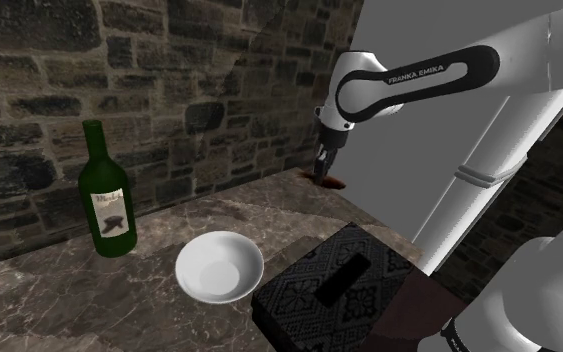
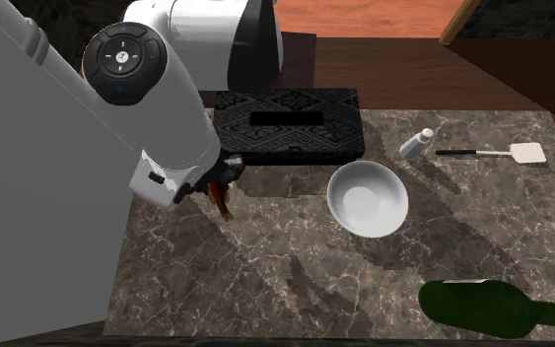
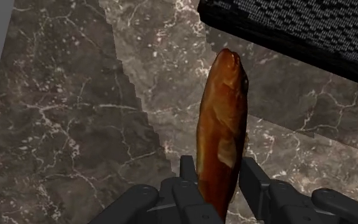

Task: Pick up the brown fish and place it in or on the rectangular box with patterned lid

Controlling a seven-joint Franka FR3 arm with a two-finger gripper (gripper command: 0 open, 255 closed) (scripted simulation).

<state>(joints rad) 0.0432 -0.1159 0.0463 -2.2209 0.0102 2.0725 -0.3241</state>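
Note:
A brown fish (image 3: 222, 127) lies level between my black fingers (image 3: 252, 175), which clasp its tail end. My gripper (image 1: 326, 163) holds the fish (image 1: 332, 181) just above the marble top, near the stone wall. The fish (image 2: 224, 204) is at my fingertips (image 2: 220, 180), a short way from the box. The rectangular black box with a patterned lid and a slot (image 1: 335, 285) stands at the counter's near edge by my stand. The same box (image 2: 285, 123) lies just beyond the fish, and its corner (image 3: 298, 32) appears past the fish's head.
A white bowl (image 1: 219, 266) sits beside the box, and a green wine bottle (image 1: 106, 195) stands further toward the shoulder view's left. A small white shaker (image 2: 416, 145) and a white spatula (image 2: 507, 153) lie beyond the bowl (image 2: 367, 199). A stone wall backs the counter.

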